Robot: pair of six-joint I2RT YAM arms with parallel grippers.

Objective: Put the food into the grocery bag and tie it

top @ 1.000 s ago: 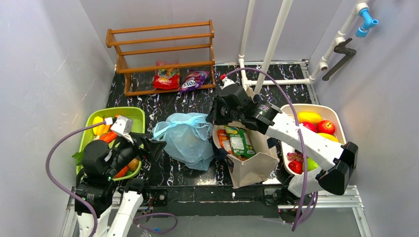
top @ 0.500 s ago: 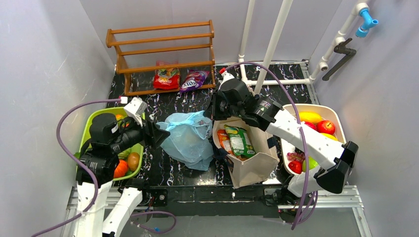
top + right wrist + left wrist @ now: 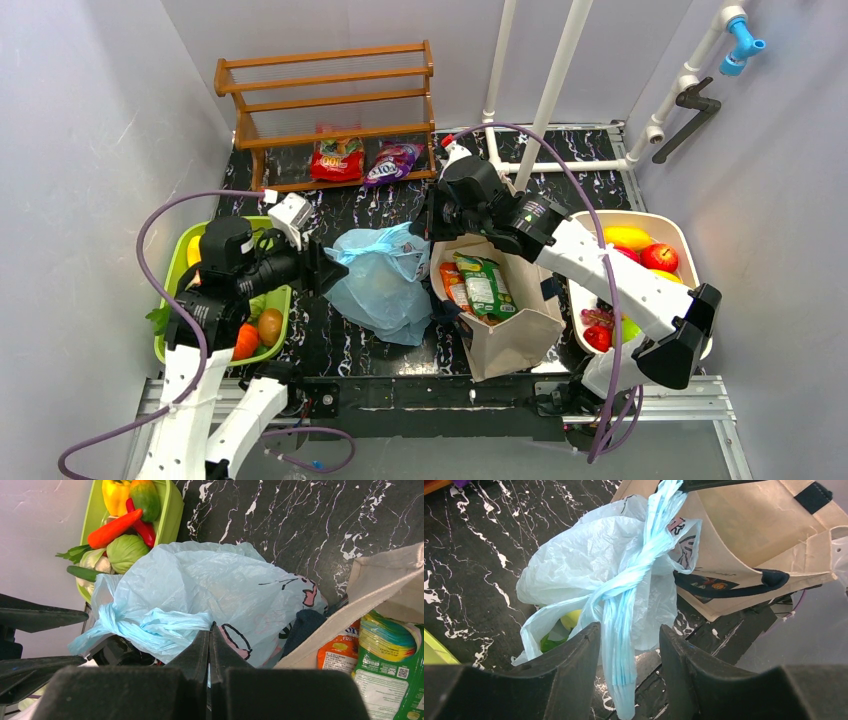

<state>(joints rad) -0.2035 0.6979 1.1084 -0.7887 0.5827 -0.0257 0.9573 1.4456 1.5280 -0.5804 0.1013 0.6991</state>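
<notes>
The light-blue grocery bag (image 3: 380, 285) lies on the black table, its two handles twisted together (image 3: 634, 570). My left gripper (image 3: 629, 645) is open at the bag's left side (image 3: 322, 270), and one handle strand (image 3: 621, 660) hangs loose between the jaws. My right gripper (image 3: 210, 627) is shut on the other handle (image 3: 170, 622) at the bag's far right (image 3: 425, 230). A green and yellow piece (image 3: 558, 630) shows inside the bag. The orange and green snack packets (image 3: 478, 285) stand in the beige tote (image 3: 515, 340). A red apple (image 3: 660, 257) lies in the cream tub (image 3: 680, 225).
A green basket (image 3: 275, 232) of vegetables sits left of the bag, under my left arm. A wooden rack (image 3: 330, 115) with two snack packets stands at the back. White pipes (image 3: 550, 90) rise behind the tote.
My left arm has swung forward and right, bringing its open gripper to the bag's left side around a handle strand. My right gripper has risen slightly, still shut.
</notes>
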